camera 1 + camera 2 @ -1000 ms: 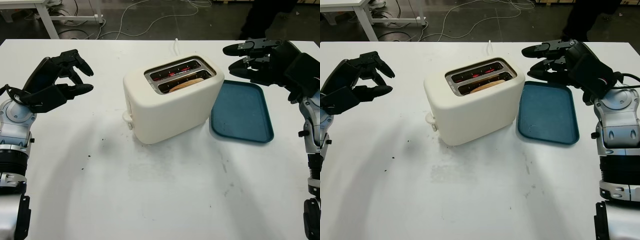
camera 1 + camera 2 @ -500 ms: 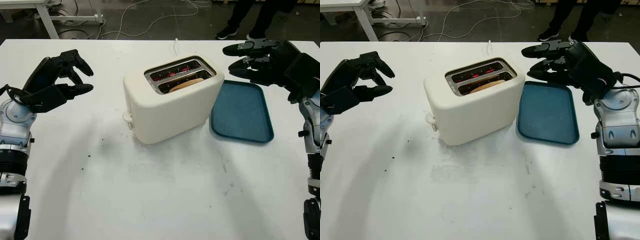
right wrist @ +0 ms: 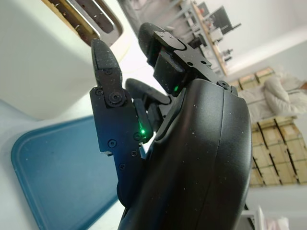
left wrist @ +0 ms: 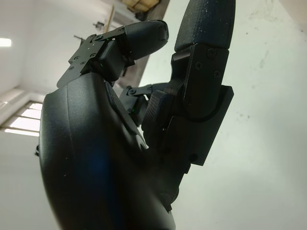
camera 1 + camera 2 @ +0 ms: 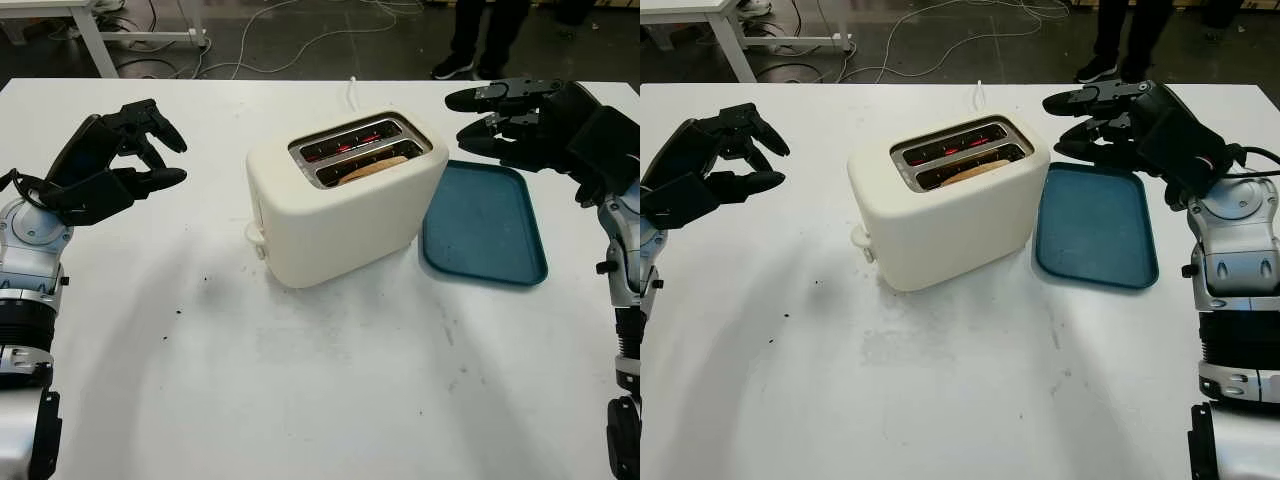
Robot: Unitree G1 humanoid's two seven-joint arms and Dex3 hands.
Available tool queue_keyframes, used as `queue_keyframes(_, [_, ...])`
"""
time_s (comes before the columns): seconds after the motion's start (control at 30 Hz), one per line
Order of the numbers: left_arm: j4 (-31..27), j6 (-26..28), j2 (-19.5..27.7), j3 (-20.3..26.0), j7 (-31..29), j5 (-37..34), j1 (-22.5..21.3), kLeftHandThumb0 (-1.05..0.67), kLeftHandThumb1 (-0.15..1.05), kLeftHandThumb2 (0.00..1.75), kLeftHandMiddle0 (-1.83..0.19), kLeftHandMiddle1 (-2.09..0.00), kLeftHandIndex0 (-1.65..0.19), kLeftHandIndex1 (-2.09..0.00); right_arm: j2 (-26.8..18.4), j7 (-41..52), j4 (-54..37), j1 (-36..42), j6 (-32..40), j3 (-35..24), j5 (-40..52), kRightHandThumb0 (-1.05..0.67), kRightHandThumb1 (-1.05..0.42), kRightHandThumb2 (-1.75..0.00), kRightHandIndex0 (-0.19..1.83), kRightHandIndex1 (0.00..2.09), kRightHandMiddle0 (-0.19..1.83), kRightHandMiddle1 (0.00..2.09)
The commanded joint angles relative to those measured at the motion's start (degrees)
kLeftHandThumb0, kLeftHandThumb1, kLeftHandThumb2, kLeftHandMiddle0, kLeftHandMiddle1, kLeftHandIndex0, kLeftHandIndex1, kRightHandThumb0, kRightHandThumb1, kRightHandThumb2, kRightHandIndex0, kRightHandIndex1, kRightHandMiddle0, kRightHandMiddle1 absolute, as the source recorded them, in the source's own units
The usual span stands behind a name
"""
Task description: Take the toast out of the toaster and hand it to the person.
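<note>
A cream two-slot toaster [image 5: 345, 205] stands in the middle of the white table [image 5: 300, 400]. A slice of toast [image 5: 372, 168] sits low in its nearer slot, and the farther slot glows red inside. My right hand [image 5: 458, 118] is open in the air just right of the toaster's top, over the far edge of the blue tray; its fingers [image 3: 108, 96] point toward the toaster [image 3: 43, 62]. My left hand [image 5: 176, 158] is loosely curled above the table well to the left of the toaster. A person's legs [image 5: 480, 35] stand beyond the table's far edge.
A shallow blue tray [image 5: 485, 225] with nothing in it lies right of the toaster, touching its side. The toaster's white cord [image 5: 352, 90] runs to the far edge. Cables and a table leg [image 5: 95, 45] are on the floor behind. Small dark crumbs [image 5: 205, 280] dot the table.
The person's legs beyond the table have moved left along its far edge. Neither hand has moved, and the toast stays in the slot.
</note>
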Motion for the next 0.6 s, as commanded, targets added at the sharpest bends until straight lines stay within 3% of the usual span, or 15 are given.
queue_keyframes(0.0, [0.12, -0.74, -0.15, -0.04, 0.57, 0.04, -0.35, -1.05, 0.92, 0.27, -0.61, -1.4, -0.41, -1.42, 0.24, -0.26, -0.04, -0.96, -0.89, 0.09, 0.06, -0.39, -0.88, 0.0, 0.47, 0.87, 0.78, 0.01])
queue_keyframes(0.57, [0.21, -0.72, -0.06, 0.01, 0.27, -0.17, -0.27, -1.05, 0.92, 0.26, -0.6, -1.4, -0.41, -1.42, 0.14, -0.32, -0.17, -0.81, -0.68, 0.1, -0.06, -0.39, -0.88, 0.0, 0.45, 0.88, 0.78, 0.01])
